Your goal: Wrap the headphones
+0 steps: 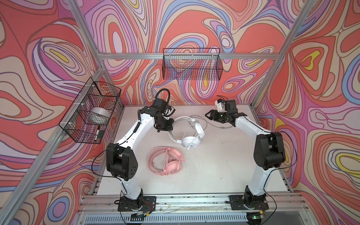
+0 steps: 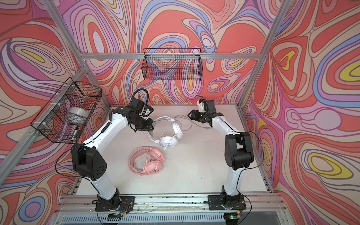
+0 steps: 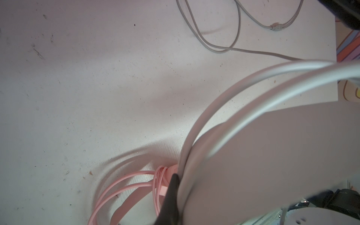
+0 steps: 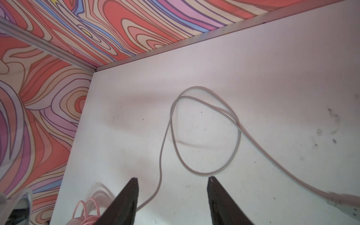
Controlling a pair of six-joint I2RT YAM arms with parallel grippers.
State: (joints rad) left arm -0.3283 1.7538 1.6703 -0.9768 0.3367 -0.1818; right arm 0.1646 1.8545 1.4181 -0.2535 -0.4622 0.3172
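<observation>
Swirl-patterned walls point(image 1: 58, 58) in red, pink and lilac close in a white worktop point(image 1: 214, 171), scuffed and speckled. Two black wire baskets hang on the frame, a back basket point(image 1: 191, 65) and a side basket point(image 1: 88, 113) with a pale roll inside.

Left claw point(image 1: 171, 125): closed on the headband of the white headphones point(image 1: 190, 143). In the left wrist view one black finger point(image 3: 171, 196) presses against the two pale bands, which arc away from it. In both top views the headband runs from this claw toward the middle of the worktop, with the earcups at its far end. Cannot tell whether the lower earcup rests on the surface.

Cable point(image 4: 238, 136) of the white headphones: grey-white, loose, lying on the worktop in an open loop between the headset and the right arm.

Right claw point(image 4: 172, 178): open, fingers well apart, nothing between them. It hangs over the rear of the worktop, with the cable loop just ahead of the fingertips. One strand passes out of sight behind a finger. No contact with the cable visible. White headset lies apart from this claw, across the loop.

Pink headphones point(image 1: 165, 163): flat on the worktop between the two arms, nearer the arm bases than the white pair. Pink cord is looped about headband and earcup. Well apart from both claws.
</observation>
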